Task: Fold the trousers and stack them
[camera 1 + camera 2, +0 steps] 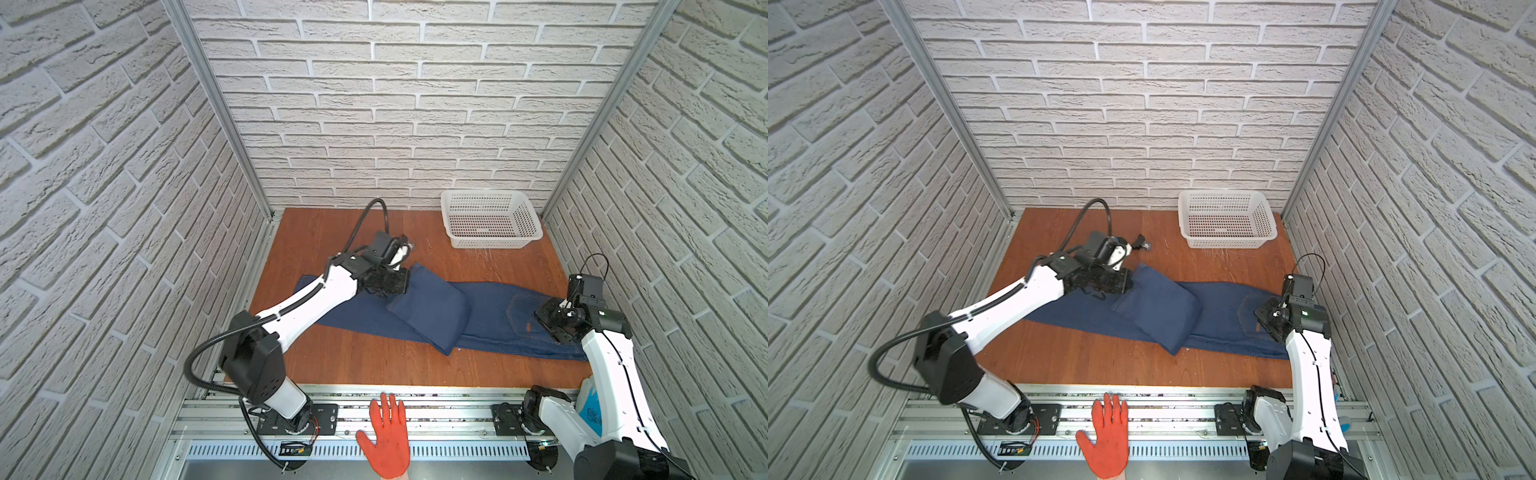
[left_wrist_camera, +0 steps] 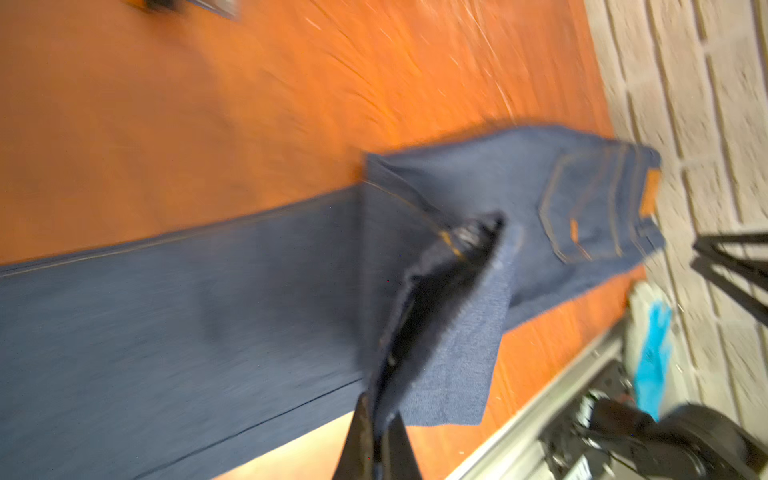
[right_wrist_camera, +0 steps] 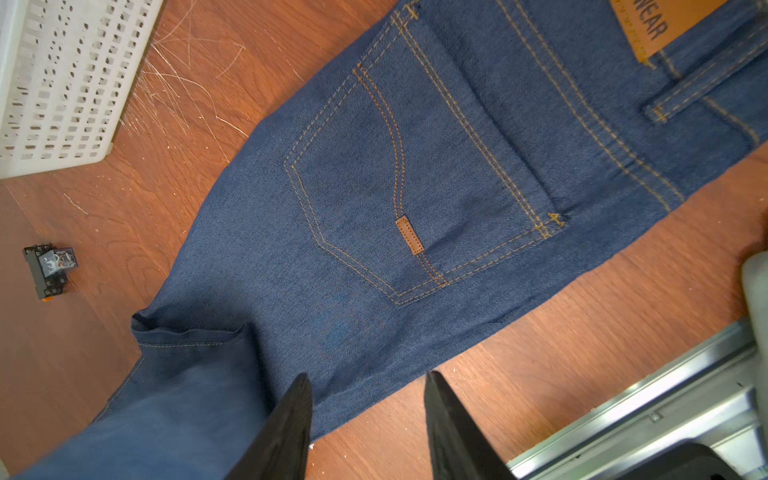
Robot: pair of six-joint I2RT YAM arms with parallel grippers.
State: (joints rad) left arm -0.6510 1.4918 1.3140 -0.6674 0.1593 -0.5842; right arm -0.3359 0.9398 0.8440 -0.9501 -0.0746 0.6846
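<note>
Denim hem (image 2: 453, 365) seemingly between left fingers (image 2: 359, 444)

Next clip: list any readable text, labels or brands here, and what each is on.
"NEAR": on the tan waist patch of the trousers; the frame edge cuts the patch, so the word may be partial.
Smaller line on that patch: too blurred to read.
Markings on the small black component: too small to read.

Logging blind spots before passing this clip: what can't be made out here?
Grip of the left gripper on the trousers: blurred in the left wrist view, hidden under its own body in both top views.
Lettering on the waist patch: cut off by the right wrist view's edge.
The teal glove: mostly behind the right arm in a top view.
The small black part: too small to identify in a top view.
</note>
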